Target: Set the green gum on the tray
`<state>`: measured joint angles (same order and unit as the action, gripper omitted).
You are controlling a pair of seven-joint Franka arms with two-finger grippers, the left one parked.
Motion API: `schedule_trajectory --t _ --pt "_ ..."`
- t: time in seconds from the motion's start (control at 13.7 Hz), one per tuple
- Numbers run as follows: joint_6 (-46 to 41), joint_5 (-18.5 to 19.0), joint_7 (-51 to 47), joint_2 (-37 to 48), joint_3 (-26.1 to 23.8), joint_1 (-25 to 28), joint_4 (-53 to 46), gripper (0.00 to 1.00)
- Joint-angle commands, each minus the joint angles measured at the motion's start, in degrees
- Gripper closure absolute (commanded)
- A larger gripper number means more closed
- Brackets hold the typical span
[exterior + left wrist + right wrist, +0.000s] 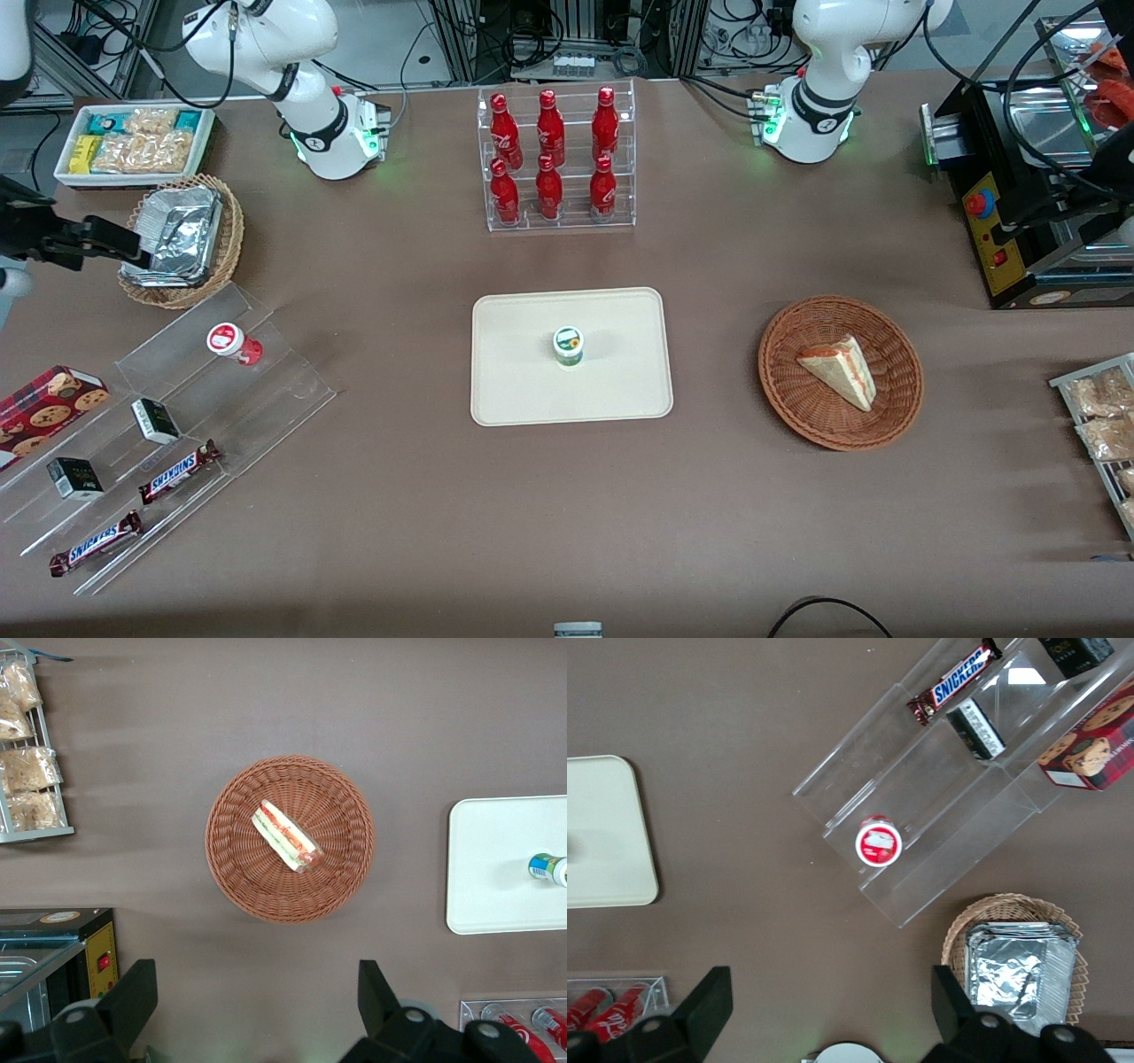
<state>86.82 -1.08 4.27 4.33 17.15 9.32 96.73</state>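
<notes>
The green gum (568,346), a small green bottle with a white lid, stands upright near the middle of the cream tray (620,390). Both also show in the left wrist view, the gum (549,868) on the tray (496,895). One end of the tray (602,842) shows in the right wrist view; the gum is out of that view. My gripper (106,241) hangs high over the working arm's end of the table, beside the foil-filled basket, far from the tray. Its fingers (709,1001) stand wide apart with nothing between them; the gripper (828,992) is open and empty.
A red gum bottle (232,342) stands on a clear stepped stand (177,425) with candy bars and small boxes. A wicker basket with foil trays (182,239) is beside it. A rack of red bottles (556,159) stands farther back. A wicker basket with a sandwich (840,372) lies toward the parked arm's end.
</notes>
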Motion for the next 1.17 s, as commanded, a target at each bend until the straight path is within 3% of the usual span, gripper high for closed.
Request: schedule_trajectory --t 0.0,0.15,0.22,1.09 --pt "-0.3 0.9 0.7 0.2 -4.8 -4.6 -0.1 0.0" --pt "-0.5 0.8 0.0 -0.7 -11.5 -9.9 -1.8 0.0" --pt "-0.4 0.8 -0.2 -0.7 -12.5 -10.4 -2.2 0.0" --pt "-0.2 2.3 -0.2 -5.7 -13.4 -9.2 -8.3 0.0"
